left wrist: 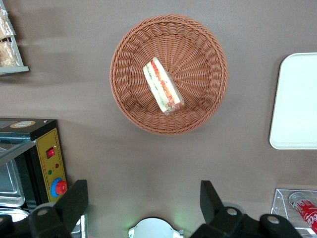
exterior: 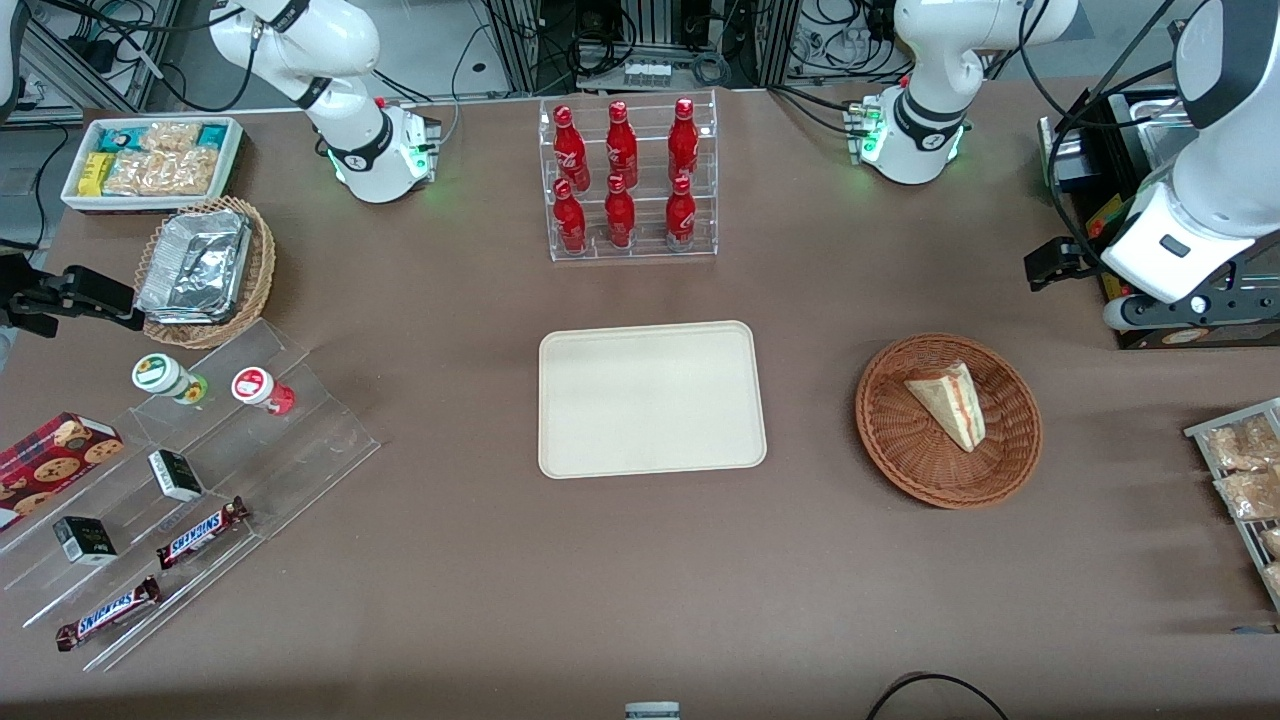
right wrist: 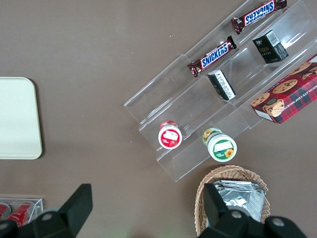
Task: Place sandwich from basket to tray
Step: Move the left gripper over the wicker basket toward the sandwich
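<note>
The sandwich, a pale bread wedge with red and green filling along its cut edge, lies in the round reddish-brown wicker basket. The empty cream tray lies flat beside the basket, at the table's middle. My gripper hangs high above the table, farther from the front camera than the basket and toward the working arm's end. In the left wrist view the gripper is open with nothing between its fingers, well apart from the sandwich, the basket and the tray.
A black appliance with a yellow control panel stands close to the gripper. A clear rack of red bottles stands farther back than the tray. A wire rack of snack bags sits at the working arm's end. Display steps with candy bars lie toward the parked arm's end.
</note>
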Tool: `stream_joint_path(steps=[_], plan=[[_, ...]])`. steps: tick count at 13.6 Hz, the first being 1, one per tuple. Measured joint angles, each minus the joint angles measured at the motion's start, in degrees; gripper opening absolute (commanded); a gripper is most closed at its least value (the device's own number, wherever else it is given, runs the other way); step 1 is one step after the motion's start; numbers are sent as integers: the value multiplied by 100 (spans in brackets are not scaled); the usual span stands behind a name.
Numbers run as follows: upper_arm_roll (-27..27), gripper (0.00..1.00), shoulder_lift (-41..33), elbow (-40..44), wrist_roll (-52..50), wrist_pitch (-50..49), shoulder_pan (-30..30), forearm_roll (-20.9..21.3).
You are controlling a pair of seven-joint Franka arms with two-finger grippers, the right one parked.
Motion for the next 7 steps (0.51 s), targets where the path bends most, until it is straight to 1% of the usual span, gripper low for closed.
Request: stream_joint_path(steps=[4,7], plan=[[5,100,23,-10,0,102,0,0],[10,100,121,-133,0,385,2,-142]])
